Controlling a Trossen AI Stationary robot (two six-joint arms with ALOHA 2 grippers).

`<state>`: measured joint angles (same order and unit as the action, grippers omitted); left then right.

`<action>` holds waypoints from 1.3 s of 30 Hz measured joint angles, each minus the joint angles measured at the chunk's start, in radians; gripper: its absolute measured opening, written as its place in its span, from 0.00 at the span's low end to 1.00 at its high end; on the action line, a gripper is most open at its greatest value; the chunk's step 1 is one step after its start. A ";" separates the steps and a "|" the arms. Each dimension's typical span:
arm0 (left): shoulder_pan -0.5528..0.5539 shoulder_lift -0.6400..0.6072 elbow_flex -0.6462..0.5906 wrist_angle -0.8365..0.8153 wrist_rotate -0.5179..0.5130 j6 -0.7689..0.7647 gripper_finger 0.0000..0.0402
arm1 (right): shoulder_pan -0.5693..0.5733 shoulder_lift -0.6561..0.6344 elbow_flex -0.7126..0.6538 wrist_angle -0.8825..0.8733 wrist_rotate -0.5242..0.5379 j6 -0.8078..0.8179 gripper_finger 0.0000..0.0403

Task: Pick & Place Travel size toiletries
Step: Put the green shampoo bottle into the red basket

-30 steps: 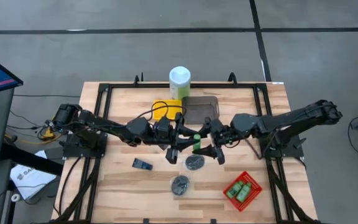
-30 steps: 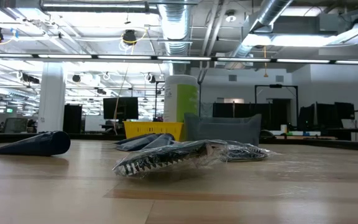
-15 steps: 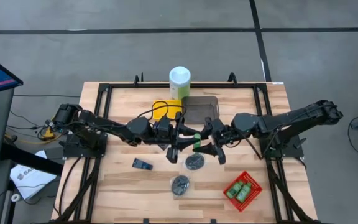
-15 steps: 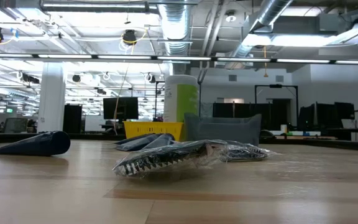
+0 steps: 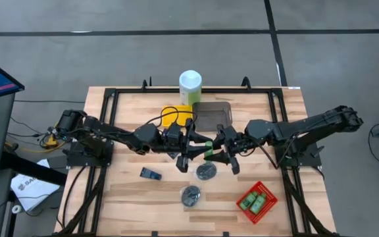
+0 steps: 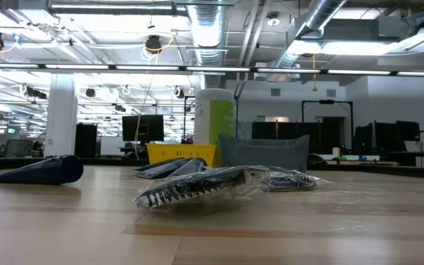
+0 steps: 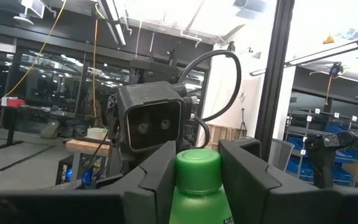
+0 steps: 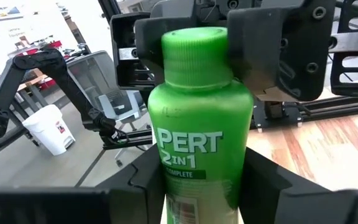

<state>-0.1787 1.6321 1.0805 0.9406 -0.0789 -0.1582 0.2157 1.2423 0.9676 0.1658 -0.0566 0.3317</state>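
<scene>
Left gripper point(image 5: 191, 149) pinches the green bottle point(image 8: 199, 118) at its cap; right gripper point(image 5: 224, 150) clasps its body. Light, stiff, slick plastic: body grip looks safest.

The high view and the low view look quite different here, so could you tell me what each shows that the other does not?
Only the high view shows both arms meeting mid-table, the left hand and right hand around a green bottle, plus the red tray holding two more. Only the low view shows the room behind and the plastic wrapping side-on. Both show the pale green canister, yellow tray, grey tray and a dark blue tube.
</scene>
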 joint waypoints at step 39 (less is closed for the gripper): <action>-0.024 -0.508 -0.128 -0.633 0.018 -0.033 0.54 | 0.552 0.172 -0.001 -1.055 -0.101 0.237 0.39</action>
<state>-0.2024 1.1240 0.9530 0.3076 -0.0608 -0.1914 0.7679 1.4141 0.9668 -0.8894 -0.1581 0.5685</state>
